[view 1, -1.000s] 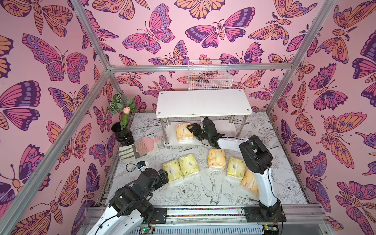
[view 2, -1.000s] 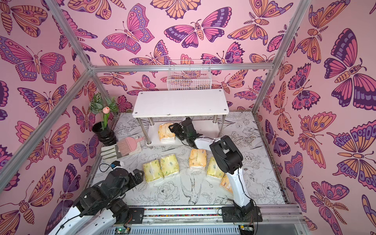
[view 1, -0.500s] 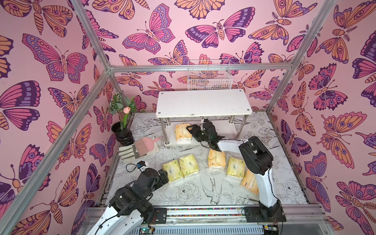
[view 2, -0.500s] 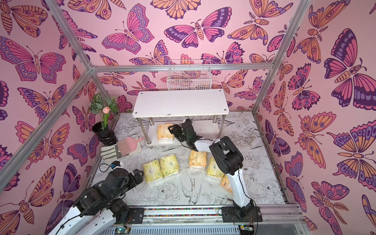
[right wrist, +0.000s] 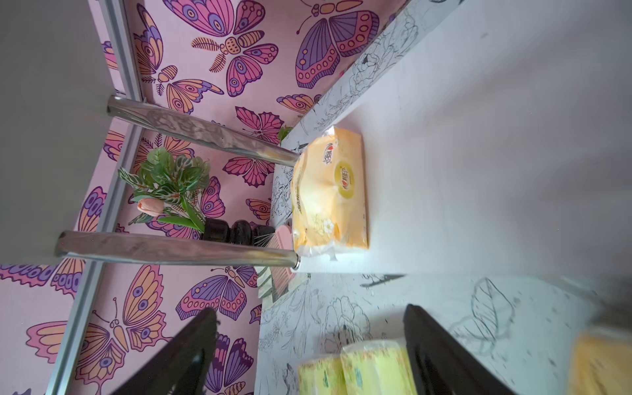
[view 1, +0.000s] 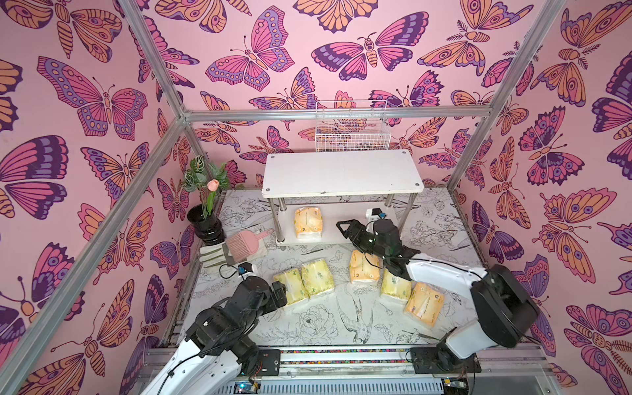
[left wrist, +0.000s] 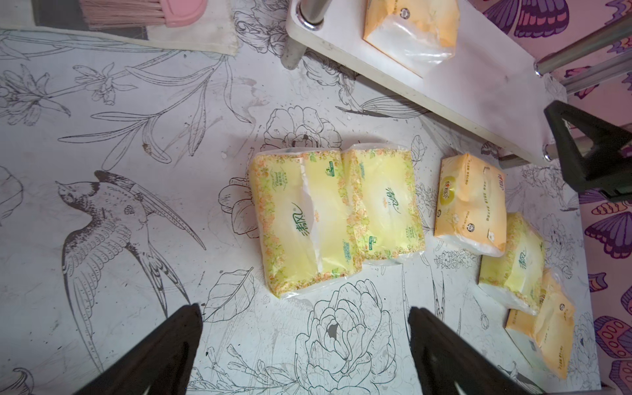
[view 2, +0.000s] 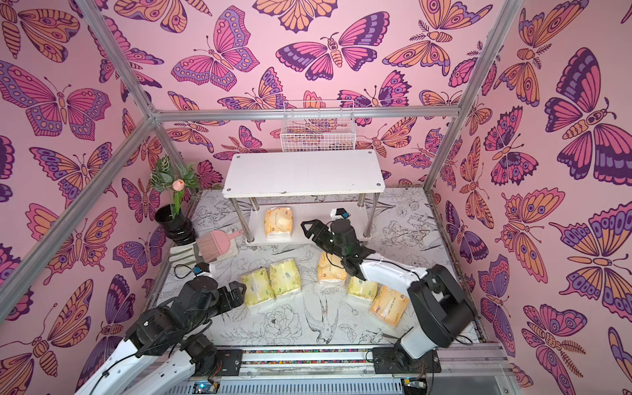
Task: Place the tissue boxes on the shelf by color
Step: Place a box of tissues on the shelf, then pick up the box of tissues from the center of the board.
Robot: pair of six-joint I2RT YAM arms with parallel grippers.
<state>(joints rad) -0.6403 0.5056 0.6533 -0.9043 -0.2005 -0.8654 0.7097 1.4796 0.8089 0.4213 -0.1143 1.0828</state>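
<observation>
Tissue boxes (view 1: 320,280) are lying five in a row on the bench (view 1: 318,328), long axes running away from me. My left pincer (left wrist: 302,309) and right pincer (right wrist: 309,309) are both gaping, released. Beyond, one orange box (view 1: 308,222) is lying flat on the shelf (view 1: 342,172), lower board, left end, lengthwise front to back.

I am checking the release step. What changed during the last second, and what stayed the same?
The right gripper has pulled back from the orange pack, away from the shelf, jaws open and empty. The pack stays on the lower board; the left gripper moved slightly, and the five table packs did not move.
</observation>
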